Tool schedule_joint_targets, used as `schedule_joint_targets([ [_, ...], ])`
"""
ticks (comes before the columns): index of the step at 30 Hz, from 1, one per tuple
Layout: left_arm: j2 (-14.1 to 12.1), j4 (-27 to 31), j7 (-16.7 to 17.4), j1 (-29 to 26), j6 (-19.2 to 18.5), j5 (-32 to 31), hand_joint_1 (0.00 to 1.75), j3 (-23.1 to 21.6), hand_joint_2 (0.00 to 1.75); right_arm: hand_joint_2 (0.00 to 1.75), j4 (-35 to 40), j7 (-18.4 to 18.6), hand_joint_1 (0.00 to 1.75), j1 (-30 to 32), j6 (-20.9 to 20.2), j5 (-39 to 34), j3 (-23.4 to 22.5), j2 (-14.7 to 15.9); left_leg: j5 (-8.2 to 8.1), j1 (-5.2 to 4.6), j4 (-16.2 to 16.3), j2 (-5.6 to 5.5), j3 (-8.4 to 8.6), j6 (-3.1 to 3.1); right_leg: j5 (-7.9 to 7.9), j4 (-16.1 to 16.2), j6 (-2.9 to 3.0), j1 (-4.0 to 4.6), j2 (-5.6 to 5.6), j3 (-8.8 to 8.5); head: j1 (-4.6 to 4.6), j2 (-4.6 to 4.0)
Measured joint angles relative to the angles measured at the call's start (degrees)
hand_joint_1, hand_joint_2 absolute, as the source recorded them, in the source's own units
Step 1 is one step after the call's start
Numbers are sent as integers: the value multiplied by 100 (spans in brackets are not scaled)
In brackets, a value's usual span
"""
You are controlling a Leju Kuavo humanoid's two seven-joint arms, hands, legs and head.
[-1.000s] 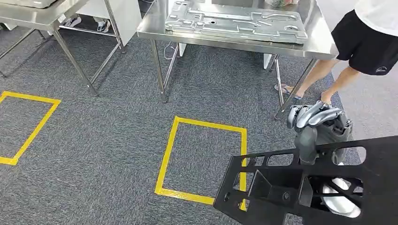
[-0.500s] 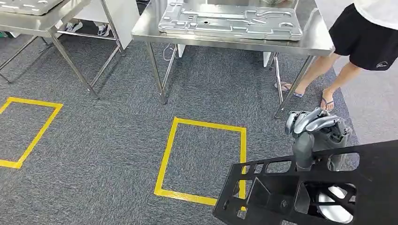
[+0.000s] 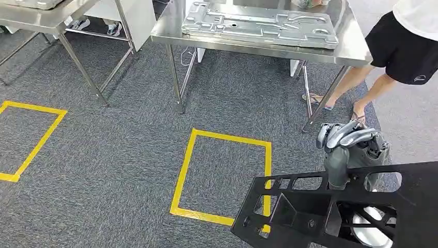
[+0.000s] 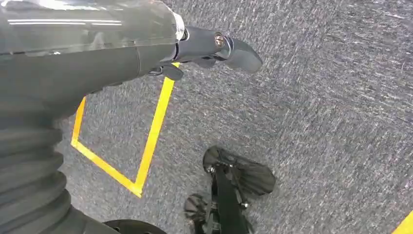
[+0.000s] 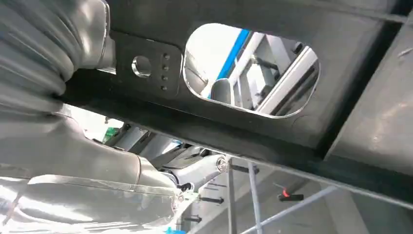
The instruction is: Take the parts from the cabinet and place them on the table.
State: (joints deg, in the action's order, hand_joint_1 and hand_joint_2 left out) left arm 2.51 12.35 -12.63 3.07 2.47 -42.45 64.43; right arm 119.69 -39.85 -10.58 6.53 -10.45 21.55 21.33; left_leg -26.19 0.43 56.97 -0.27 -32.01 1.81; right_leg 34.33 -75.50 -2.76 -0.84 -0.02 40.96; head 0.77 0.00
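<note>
Right robot hand (image 3: 347, 135) grips black part (image 3: 330, 209) (carpet below).

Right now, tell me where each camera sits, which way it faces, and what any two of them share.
Head view: high on the body, looking down at carpet, steel table and a person; right hand grips the black part.
Left wrist view: behind the left hand, facing the floor.
Right wrist view: behind the right hand, facing up against the black part.
Head and left wrist views share the yellow tape square.

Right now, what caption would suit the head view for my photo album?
Right robot hand holds a black frame part in front of a steel table holding a metal panel.
</note>
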Motion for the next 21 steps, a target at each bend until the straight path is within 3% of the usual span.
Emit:
schedule_joint_targets([
  [1, 2, 0, 7, 1, -4, -11, 0, 0, 175, 175, 2, 0, 175, 55, -70, 55, -39, -2, -5, 1, 4, -9, 7, -4, -201, 280, 6, -4, 0, -132, 0, 0],
  [3, 7, 0, 31, -5, -24, -15, 0, 0, 175, 175, 22, -2, 175, 141, -142, 131, -96, -4, -24, 2, 13, -19, 33, -20, -719, 1336, 40, -6, -2, -647, 0, 0],
  [4, 9, 0, 37, -4, -28, -17, 0, 0, 175, 175, 35, -2, 175, 156, -146, 149, -120, -7, -36, -1, 17, -20, 34, -43, -794, 1789, 74, -1, -4, -840, 2, 0],
  [5, 9, 0, 37, 3, -31, -17, 0, 0, 175, 175, 37, 2, 175, 168, -148, 157, -142, -9, -50, -37, 36, -22, 16, -77, -792, 1823, 124, 44, 2, -847, -7, 0],
  [7, 9, 0, 63, -2, -28, -26, 0, 0, 175, 175, 42, -2, 175, 213, -210, 205, -181, -20, -41, -21, 21, -19, 9, -138, -792, 1802, 182, 66, 12, -820, -7, 0],
  [8, 9, 0, 79, 0, -20, -28, 0, 0, 175, 175, 42, -2, 175, 218, -240, 236, -190, -39, -30, -18, 2, -18, 19, -175, -803, 1809, 218, 67, 18, -816, -4, 0],
  [9, 5, 0, 92, 5, -4, -33, 0, 0, 175, 175, 42, -2, 175, 218, -251, 275, -203, -72, -59, -39, 18, -16, 16, -210, -835, 1870, 268, 11, 14, -840, -7, 0],
  [10, 2, 0, 112, 6, 24, -37, 0, 0, 175, 175, 42, -2, 175, 218, -269, 306, -203, -116, -153, -23, 132, -14, -22, -228, -843, 1895, 302, 7, 2, -860, -11, 0],
  [11, 7, 0, 144, 7, 46, -41, 0, 0, 175, 175, 42, -2, 175, 214, -271, 299, -203, -148, -384, -18, 481, -9, -172, -245, -840, 1894, 336, 5, -8, -861, -39, 0],
  [13, 11, 0, 177, 0, 79, -37, 0, 0, 175, 175, 22, 0, 175, 207, -275, 205, -203, -168, -830, 2, 1433, -8, -618, -283, -836, 1889, 350, 22, -16, -851, -39, 0],
  [14, 11, 0, 175, -9, 79, -33, 0, 2, 175, 175, 5, 0, 175, 188, -273, 118, -203, -168, -934, 4, 1808, -8, -799, -295, -835, 1885, 351, 29, -16, -847, -39, 0],
  [15, 11, 0, 173, -14, 79, -33, 0, 2, 175, 175, -9, 2, 175, 173, -264, 67, -203, -168, -899, 5, 1901, -7, -848, -296, -835, 1877, 351, 31, -15, -848, -39, 0],
  [16, 11, 0, 155, -15, 79, -33, 0, 2, 175, 175, -13, 9, 175, 169, -234, 11, -208, -166, -724, 7, 1694, -7, -755, -287, -832, 1870, 352, 31, -14, -853, -42, 0],
  [17, 11, 0, 138, -15, 77, -33, 0, 2, 175, 175, -13, 9, 175, 169, -216, -30, -212, -157, -481, 9, 1279, -6, -549, -274, -825, 1859, 343, 31, -11, -860, -39, 0],
  [18, 11, 0, 122, -14, 72, -33, 0, 2, 175, 175, -13, 9, 175, 170, -203, -59, -218, -144, -195, 11, 672, -5, -249, -250, -813, 1848, 325, 31, -8, -869, -42, 0],
  [19, 11, 0, 109, -14, 61, -33, 0, 2, 175, 175, -13, 7, 175, 172, -192, -66, -223, -138, -33, 11, 201, -5, -9, -218, -799, 1836, 304, 33, -6, -873, -42, 0],
  [20, 11, 0, 103, -5, 59, -35, 0, 2, 175, 175, -13, 0, 175, 180, -177, -68, -227, -131, -122, -15, 48, -7, 55, -196, -784, 1807, 276, 80, -3, -857, -37, 0],
  [21, 11, 0, 87, -4, 48, -37, 0, 2, 175, 175, -13, 2, 175, 185, -161, -68, -229, -125, -97, -18, 58, -8, 29, -170, -797, 1808, 243, 68, 1, -841, -26, 0],
])
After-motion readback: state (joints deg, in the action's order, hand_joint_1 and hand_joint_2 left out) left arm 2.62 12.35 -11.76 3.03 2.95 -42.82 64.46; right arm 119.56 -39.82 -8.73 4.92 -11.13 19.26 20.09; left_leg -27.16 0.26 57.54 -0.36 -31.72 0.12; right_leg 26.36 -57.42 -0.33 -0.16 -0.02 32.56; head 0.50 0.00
